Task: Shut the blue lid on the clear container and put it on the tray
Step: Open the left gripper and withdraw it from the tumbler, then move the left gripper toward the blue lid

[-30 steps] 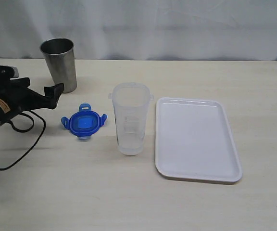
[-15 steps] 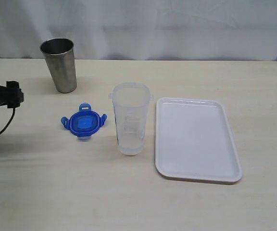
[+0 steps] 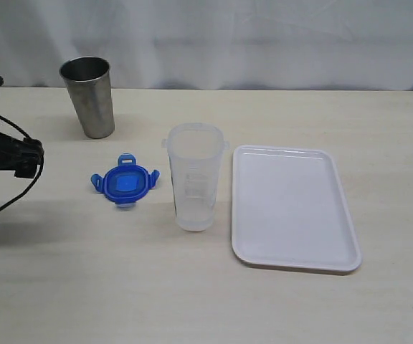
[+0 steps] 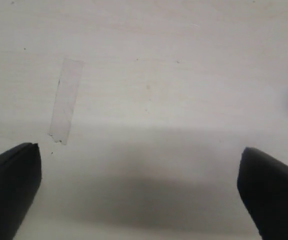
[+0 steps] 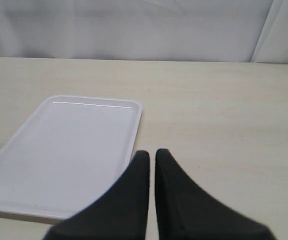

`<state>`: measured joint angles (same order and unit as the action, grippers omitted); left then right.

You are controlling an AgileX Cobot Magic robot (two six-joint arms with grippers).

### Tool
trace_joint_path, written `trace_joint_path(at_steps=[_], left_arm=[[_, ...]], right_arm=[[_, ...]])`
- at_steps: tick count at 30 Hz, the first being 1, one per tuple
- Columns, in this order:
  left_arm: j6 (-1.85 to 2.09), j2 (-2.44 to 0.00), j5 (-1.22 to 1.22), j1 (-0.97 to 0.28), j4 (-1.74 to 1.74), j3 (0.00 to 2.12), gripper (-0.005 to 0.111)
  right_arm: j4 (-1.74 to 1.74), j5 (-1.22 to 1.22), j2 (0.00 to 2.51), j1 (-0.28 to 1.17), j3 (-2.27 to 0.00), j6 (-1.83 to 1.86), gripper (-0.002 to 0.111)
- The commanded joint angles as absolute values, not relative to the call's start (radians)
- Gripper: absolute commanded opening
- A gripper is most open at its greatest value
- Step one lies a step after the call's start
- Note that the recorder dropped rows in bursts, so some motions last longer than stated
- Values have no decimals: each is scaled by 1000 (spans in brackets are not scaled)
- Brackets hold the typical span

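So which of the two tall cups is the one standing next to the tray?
The clear container, translucent plastic, upright just left of the white tray. The grey steel cup is opaque and stands farther back, beyond the blue lid.

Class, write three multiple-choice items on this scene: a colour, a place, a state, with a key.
1. The tray is: A white; B blue; C grey.
2. The blue lid lies: A on the tray; B on the table beside the clear container; C atop the container.
3. The right gripper is: A wide open; B shut, empty; C shut on the lid.
Key: 1 A, it shows white throughout. 2 B, it rests on the table, apart from the container. 3 B, its fingers nearly meet with nothing between.
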<state>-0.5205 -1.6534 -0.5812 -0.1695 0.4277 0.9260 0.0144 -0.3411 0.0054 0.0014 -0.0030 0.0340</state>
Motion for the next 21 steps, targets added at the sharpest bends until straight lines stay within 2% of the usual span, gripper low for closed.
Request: trace_joint_path(at_steps=[1, 5, 8, 12, 16, 21], left_arm=[[-518, -1648, -592, -175, 424, 939, 105], [-528, -1648, -596, -175, 474, 941, 105], [-471, -1648, -654, -175, 550, 932, 105], [-586, -1648, -759, -175, 495, 932, 102], [-234, -1648, -679, -175, 220, 932, 103], [-100, -1648, -647, -176, -140, 932, 103]], right_arm=[[18, -343, 0, 2, 0, 28, 5], [18, -343, 0, 2, 0, 28, 5], [18, -343, 0, 2, 0, 28, 5], [18, -343, 0, 2, 0, 28, 5], [18, -343, 0, 2, 0, 28, 5], [18, -343, 0, 2, 0, 28, 5]])
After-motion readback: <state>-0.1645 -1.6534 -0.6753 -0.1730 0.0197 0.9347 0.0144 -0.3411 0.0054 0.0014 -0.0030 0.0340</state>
